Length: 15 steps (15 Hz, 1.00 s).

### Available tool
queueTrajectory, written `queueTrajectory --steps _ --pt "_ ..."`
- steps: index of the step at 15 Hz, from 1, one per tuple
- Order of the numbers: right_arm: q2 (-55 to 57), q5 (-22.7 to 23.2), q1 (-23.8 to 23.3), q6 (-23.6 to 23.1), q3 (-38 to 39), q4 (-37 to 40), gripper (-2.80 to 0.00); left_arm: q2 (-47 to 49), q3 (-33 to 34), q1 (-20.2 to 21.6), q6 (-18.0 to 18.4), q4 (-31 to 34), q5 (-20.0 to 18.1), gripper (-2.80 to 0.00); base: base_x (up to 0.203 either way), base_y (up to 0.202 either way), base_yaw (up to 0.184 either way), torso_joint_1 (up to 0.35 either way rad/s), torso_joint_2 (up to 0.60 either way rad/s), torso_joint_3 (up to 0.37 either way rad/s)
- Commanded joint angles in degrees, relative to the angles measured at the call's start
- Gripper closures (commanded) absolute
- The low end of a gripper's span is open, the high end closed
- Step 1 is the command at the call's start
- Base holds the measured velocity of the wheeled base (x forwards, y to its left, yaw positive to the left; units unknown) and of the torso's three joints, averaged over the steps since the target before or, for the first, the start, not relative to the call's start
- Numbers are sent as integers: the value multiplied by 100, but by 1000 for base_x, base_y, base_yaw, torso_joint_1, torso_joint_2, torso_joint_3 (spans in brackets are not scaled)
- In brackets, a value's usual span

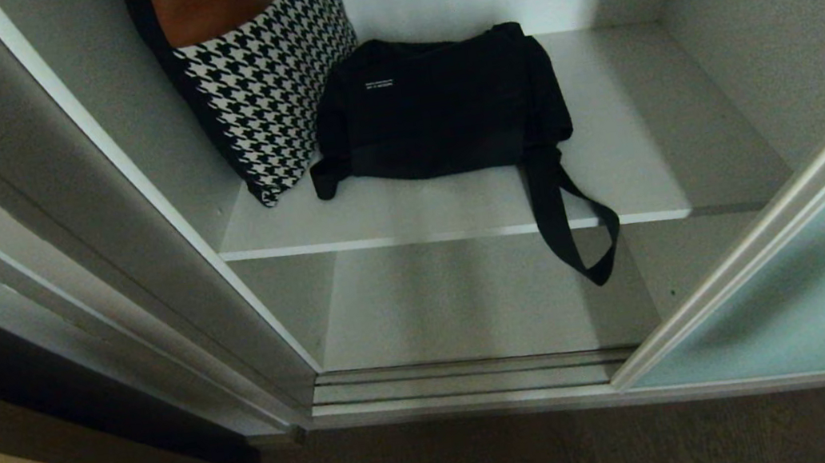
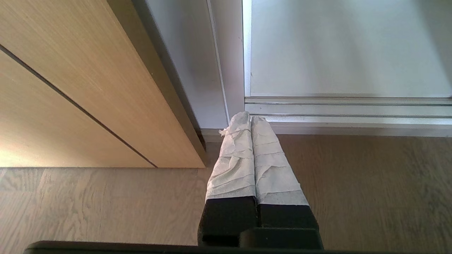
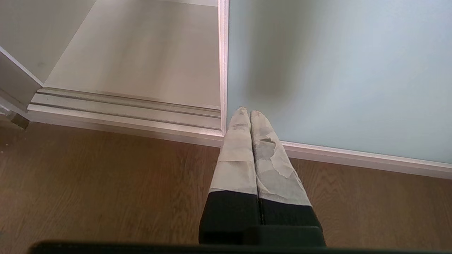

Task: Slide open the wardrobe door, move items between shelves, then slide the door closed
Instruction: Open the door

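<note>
I am seeing my left gripper [image 2: 250, 118] with its two tape-wrapped fingers [image 2: 233, 165] pressed flat together, holding nothing, pointing down toward the wooden floor [image 2: 370, 190] at the lower middle of the left wrist view. Just past its tips, the silver bottom track [image 2: 346, 106] is running across the right half, and a light wood panel [image 2: 70, 88] is filling the upper left.

My right gripper [image 3: 250, 113] is also sitting closed and empty, low in the middle of the right wrist view. Its tips are lying over the bottom corner of the sliding door [image 3: 335, 70], whose frosted blue-green glass is filling the upper right.

In the head view neither arm is showing. The door [image 1: 816, 288] is standing slid open at the lower right. The black bag [image 1: 435, 107] is lying in the upper middle on the upper shelf [image 1: 635, 152], touching a black-and-white houndstooth bag [image 1: 262, 83] at its left. Its strap [image 1: 573, 225] is hanging over the shelf's front edge, above the lower shelf [image 1: 431, 309].
</note>
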Motion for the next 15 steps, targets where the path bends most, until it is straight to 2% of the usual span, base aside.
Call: queueTrajectory --steps 1,10,15 --pt "-10 0 2 -4 8 -4 0 20 7 2 6 5 3 0 0 0 0 0 0 0" --pt "-10 0 2 -6 2 -4 0 15 7 2 -203 -5 84 0 0 0 0 0 0 0" --pt "-5 157 19 -408 -34 -94 0 20 7 2 -222 -12 90 0 0 0 0 0 0 0"
